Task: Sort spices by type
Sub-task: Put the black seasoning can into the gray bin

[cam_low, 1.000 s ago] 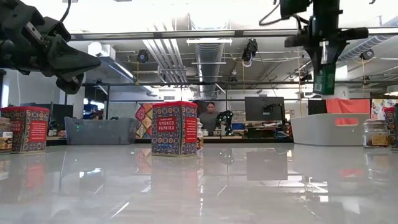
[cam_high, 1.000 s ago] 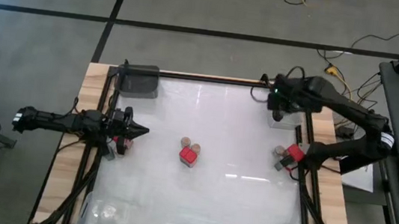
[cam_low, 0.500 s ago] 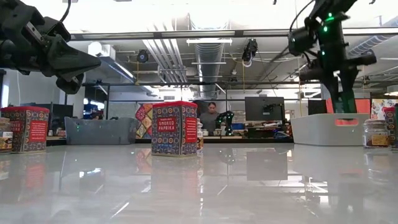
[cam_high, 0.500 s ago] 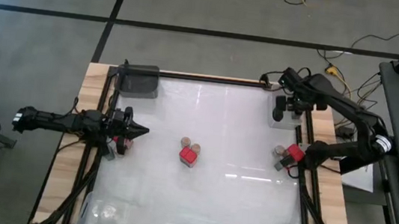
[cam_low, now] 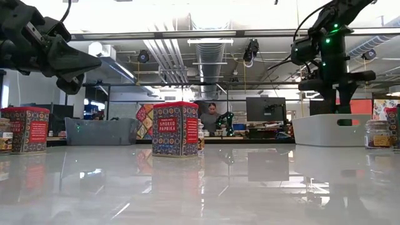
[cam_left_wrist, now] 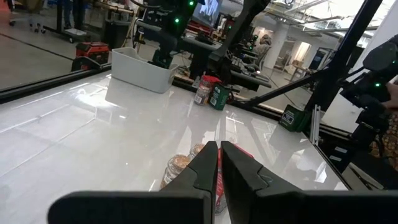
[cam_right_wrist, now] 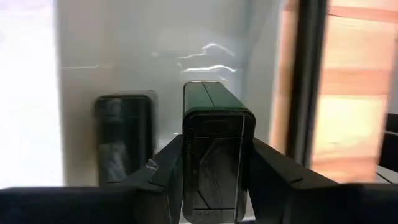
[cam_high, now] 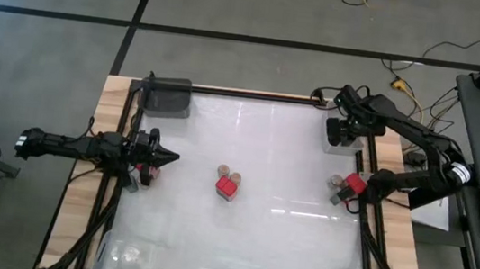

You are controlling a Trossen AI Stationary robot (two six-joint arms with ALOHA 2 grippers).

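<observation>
step: lowering dark tin (cam_right_wrist: 214,149) into white bin (cam_high: 345,137) | right gripper (cam_right_wrist: 214,177) clamped on tin, over bin | left gripper (cam_left_wrist: 219,163) closed, idle | next: release inside

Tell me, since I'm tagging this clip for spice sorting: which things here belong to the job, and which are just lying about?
Job:
- green tin, held by the right hand at the white bin
- dark tin beside it
- red tin and jars, mid-table
- right-edge spices

Lying about:
- grey bin
- person beyond the table
- left hand, shut, waiting at the left edge
</observation>
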